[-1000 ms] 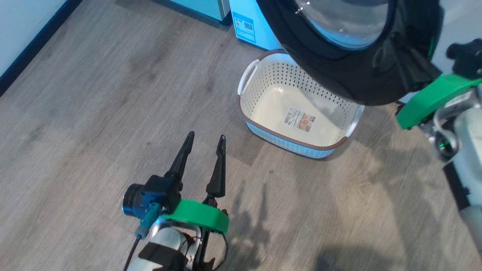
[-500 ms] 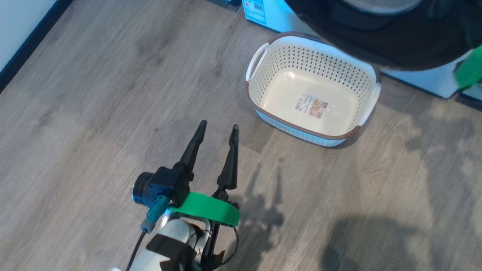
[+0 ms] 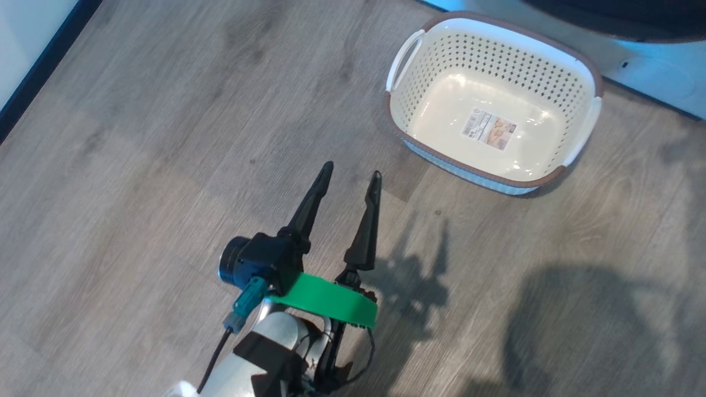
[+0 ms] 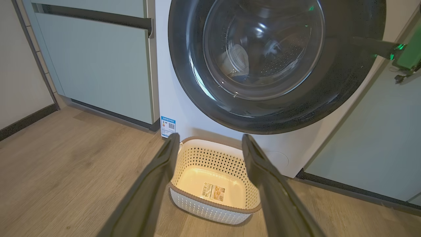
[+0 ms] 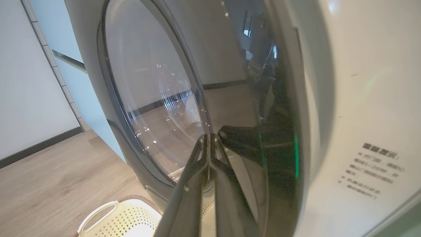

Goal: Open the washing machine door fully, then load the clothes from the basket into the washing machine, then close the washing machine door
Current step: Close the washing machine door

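Left jaws parted over floor point(image 3: 138, 165), basket point(image 3: 496, 60) beside washing machine point(image 4: 174, 98)

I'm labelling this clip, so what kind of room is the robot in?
Probably a home laundry corner: a white front-loading washing machine sits between pale teal cabinet panels, with a perforated laundry basket on the wood-look floor.

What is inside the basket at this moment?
The basket holds just a label sticker on its cream floor, nothing else. The inner face of its near wall is out of sight.
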Robot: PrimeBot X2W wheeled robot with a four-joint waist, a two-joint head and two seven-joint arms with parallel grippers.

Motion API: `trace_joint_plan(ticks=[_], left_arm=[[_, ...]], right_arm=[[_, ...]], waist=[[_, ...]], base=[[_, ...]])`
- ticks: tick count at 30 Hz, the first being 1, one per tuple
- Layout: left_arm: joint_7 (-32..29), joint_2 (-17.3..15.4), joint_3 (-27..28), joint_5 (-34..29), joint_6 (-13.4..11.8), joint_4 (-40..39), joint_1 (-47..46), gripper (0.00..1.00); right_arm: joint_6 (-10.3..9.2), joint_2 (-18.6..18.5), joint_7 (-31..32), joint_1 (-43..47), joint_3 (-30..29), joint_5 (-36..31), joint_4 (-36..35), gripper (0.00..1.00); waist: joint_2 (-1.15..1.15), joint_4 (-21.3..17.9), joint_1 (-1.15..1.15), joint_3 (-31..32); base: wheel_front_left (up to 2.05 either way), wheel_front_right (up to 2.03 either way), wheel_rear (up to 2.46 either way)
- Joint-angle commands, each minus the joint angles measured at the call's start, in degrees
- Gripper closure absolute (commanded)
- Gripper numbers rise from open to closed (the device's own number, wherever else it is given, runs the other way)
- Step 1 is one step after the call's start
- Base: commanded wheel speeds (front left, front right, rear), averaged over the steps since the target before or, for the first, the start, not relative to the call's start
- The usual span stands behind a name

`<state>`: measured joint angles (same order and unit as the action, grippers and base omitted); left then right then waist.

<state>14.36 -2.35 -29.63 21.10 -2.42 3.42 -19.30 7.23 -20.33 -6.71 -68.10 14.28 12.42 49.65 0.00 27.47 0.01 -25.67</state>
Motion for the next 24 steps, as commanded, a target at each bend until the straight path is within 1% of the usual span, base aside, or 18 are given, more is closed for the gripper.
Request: trace_joint_plan(ticks=[1,8,14,20,24], left_arm=[[0.6,-0.5,1.2,0.4,-0.3,-2.2,-1.5,0.00],[0.6,-0.5,-0.1,1.0,-0.9,-2.7,-2.4,0.00],[0.6,-0.5,-0.5,1.3,-1.1,-2.8,-2.6,0.00],[0.6,-0.5,-0.5,1.4,-1.3,-2.8,-2.6,0.00],[0.6,-0.5,-0.3,1.4,-1.3,-2.5,-2.7,0.00]], right_arm=[[0.25,-0.4,-0.2,-3.0,-0.4,-0.7,-0.9,1.00],[0.25,-1.6,-1.3,-6.9,-2.0,-2.9,2.4,1.00],[0.25,-1.7,-3.4,-9.3,-3.6,-4.7,5.5,1.00],[0.25,-0.7,-4.8,-10.3,-4.0,-5.7,7.6,1.00],[0.25,0.3,-5.7,-9.5,-2.9,-5.6,8.2,1.00]], waist=[[0.00,0.7,-0.01,-0.8],[0.00,1.8,-0.01,-2.0],[0.00,2.3,-0.01,-2.1],[0.00,2.3,-0.01,-2.3],[0.00,1.9,-0.01,-1.9]], base=[[0.00,0.00,0.00],[0.00,0.00,0.00],[0.00,0.00,0.00],[0.00,0.00,0.00],[0.00,0.00,0.00]])
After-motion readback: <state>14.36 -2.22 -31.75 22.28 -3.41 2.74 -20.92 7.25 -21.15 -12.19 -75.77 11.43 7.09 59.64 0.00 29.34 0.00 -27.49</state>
